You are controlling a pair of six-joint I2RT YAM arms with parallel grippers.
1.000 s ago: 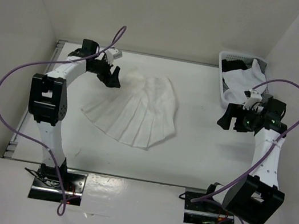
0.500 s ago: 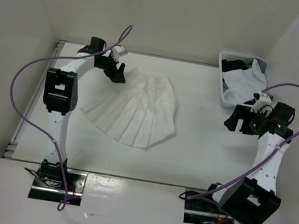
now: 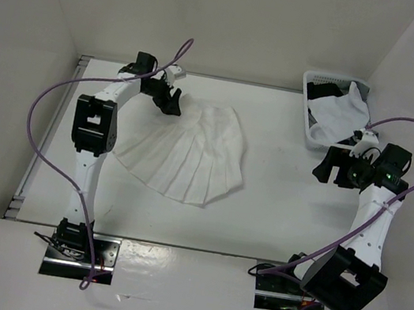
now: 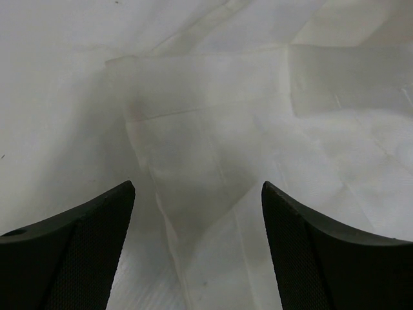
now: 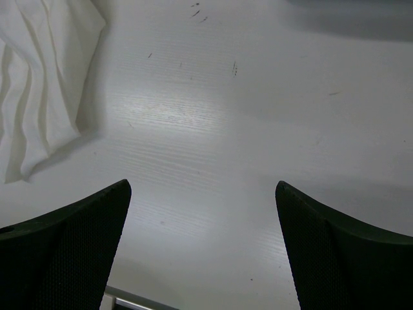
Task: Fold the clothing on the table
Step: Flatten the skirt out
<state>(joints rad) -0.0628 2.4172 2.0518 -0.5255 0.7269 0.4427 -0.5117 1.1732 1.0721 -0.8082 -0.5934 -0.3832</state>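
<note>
Reaching for a first grasp: the left claw (image 3: 168, 98) hovers over the narrow waist end of the clothing (image 3: 192, 151), jaws spread wide and nothing between them. The clothing lies fanned out flat on the bench (image 3: 276, 215), left of centre. No fold is made yet, by the look of it.

Next move, as I judge it: lower onto the waistband corner, pinch the thin cloth up off the bench, then carry it toward the hem.

The right claw (image 3: 326, 168) hangs wide and empty above bare bench beside the basket (image 3: 307, 112).

Unclear: whether the left claw touches the cloth. The top view hides the waist corner under it.
</note>
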